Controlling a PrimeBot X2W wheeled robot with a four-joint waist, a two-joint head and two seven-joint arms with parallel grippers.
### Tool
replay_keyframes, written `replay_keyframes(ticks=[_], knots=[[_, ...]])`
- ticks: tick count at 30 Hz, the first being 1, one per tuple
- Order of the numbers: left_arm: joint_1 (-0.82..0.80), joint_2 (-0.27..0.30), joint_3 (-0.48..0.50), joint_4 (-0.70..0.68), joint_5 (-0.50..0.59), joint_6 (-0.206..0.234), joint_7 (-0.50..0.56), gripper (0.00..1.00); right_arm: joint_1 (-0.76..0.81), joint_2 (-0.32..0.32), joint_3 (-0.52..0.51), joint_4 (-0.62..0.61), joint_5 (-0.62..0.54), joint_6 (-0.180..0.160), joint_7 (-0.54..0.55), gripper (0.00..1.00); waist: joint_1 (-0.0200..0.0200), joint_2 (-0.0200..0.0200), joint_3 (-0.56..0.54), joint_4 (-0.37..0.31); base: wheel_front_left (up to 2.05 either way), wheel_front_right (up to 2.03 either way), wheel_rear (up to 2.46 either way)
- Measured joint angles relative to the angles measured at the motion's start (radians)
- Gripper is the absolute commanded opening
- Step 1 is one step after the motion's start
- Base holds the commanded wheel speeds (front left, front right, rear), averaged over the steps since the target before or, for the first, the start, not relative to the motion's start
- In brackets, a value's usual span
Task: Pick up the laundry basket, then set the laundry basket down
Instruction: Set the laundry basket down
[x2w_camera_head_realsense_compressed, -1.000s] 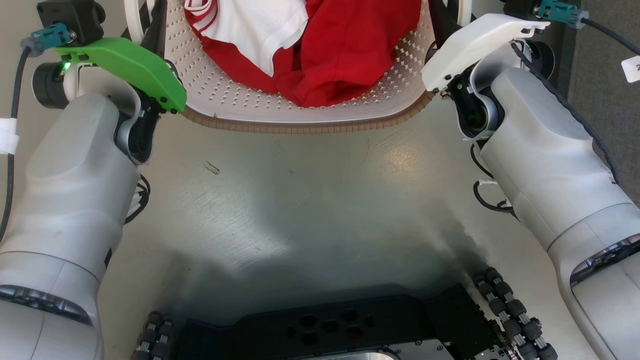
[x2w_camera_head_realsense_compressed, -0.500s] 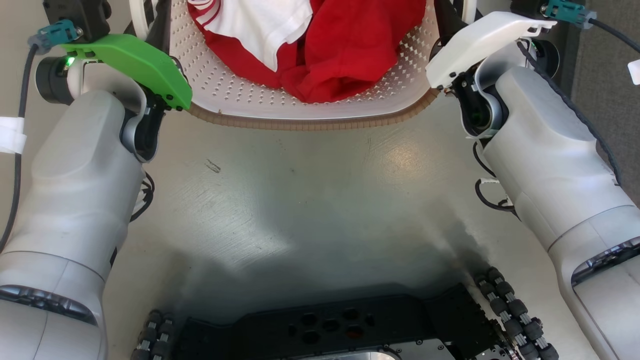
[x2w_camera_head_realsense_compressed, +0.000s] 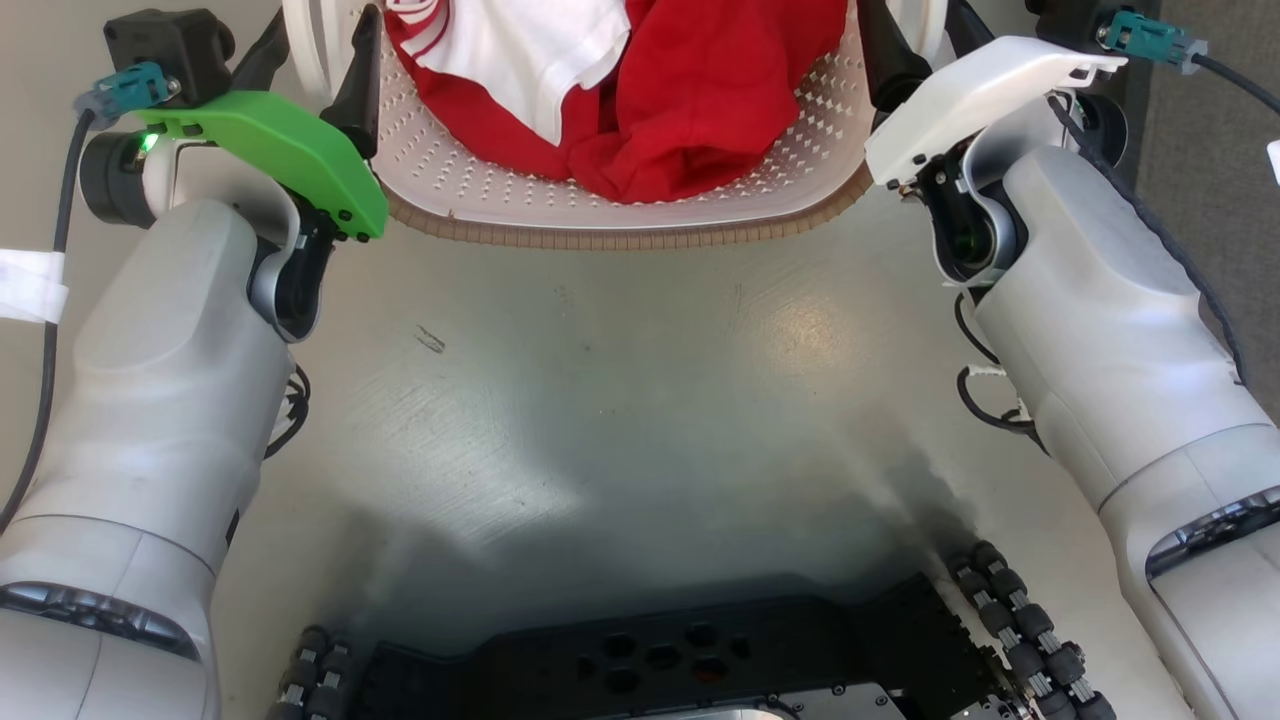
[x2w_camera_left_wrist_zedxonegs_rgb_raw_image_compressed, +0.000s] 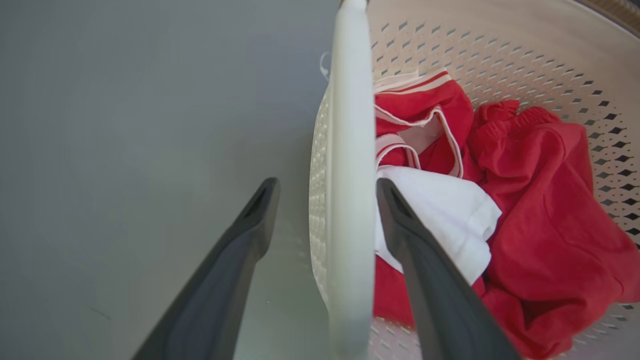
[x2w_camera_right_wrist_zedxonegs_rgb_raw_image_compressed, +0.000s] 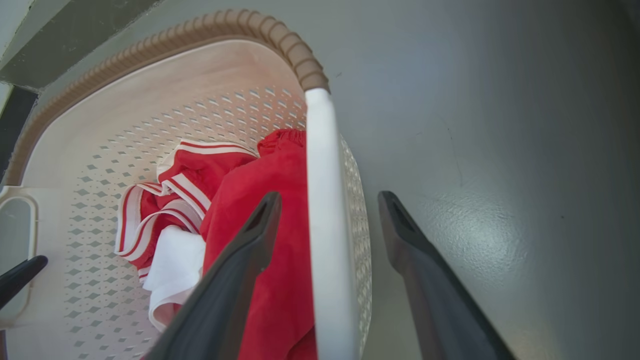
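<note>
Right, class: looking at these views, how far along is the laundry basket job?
Done: left end effector and right end effector each straddle a white loop handle of the laundry basket. In hand: jaws open, nothing clamped. Remaining: nothing; this is the release after the set-down.

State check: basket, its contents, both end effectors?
laundry basket: upright, loaded with clothes
red garment: crumpled inside the basket
white garment: crumpled, lying on the red one
left end effector: open, fingers straddling the left loop handle, not clamped
right end effector: open, fingers straddling the right loop handle, not clamped
left wrist LED: lit green
</note>
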Motion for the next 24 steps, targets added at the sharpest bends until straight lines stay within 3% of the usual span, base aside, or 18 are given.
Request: replay_keyframes(ticks=[12,24], knots=[[0.034,0.009,0.031,-0.011,0.027,0.0,0.0,1.0,0.051,0.0,-0.057,-0.018,-0.016,0.009,0.0,1.0,0.0,0.0,-0.075,-0.004,0.0,0.0,0.0],[0.143,0.025,0.046,-0.062,0.07,0.0,0.0,1.0,0.141,0.002,-0.116,-0.061,-0.074,0.035,0.0,1.0,-0.0001,0.0,-0.217,-0.013,0.0,0.0,0.0]])
